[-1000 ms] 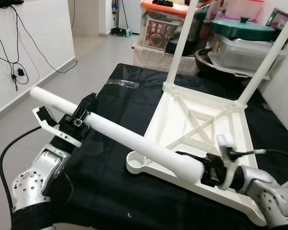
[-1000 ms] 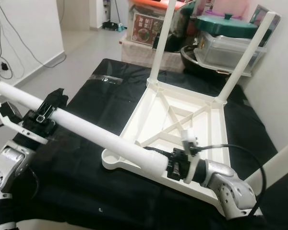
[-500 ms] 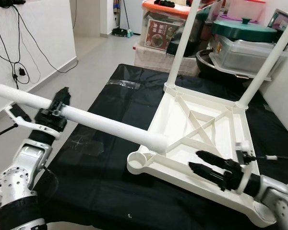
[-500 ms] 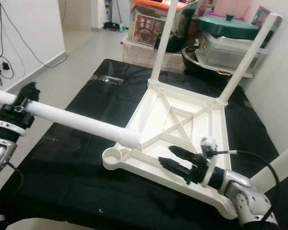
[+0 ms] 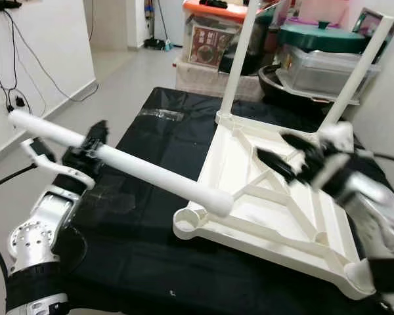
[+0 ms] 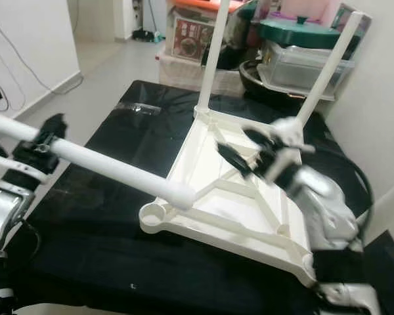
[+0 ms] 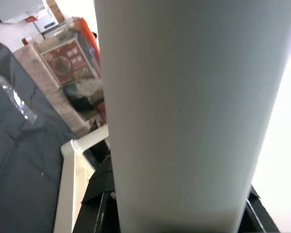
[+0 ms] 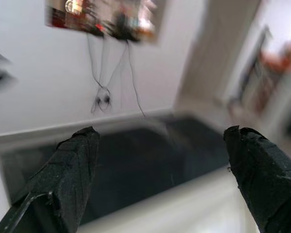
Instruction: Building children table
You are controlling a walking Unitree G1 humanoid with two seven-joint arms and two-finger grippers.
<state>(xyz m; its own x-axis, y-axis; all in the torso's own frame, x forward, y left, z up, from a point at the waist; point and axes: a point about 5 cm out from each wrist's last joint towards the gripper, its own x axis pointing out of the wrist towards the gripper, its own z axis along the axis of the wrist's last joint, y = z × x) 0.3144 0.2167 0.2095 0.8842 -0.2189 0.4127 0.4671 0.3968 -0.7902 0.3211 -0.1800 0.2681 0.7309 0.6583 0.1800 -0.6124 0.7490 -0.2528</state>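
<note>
Leg-fitting step: a loose white leg (image 5: pixel 151 176) was held clamped in the left gripper (image 5: pixel 85 154), its free end just above the empty corner socket (image 5: pixel 187 222) of the upturned tabletop (image 5: pixel 282 216). The right gripper (image 5: pixel 285 154), fingers apart, was blurred above the frame. Upending and seating the leg was judged next.

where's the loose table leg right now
The loose table leg is held in the left pincer on the robot's left, slanting over the black cloth, its free end just above the corner socket of the upturned tabletop.
</note>
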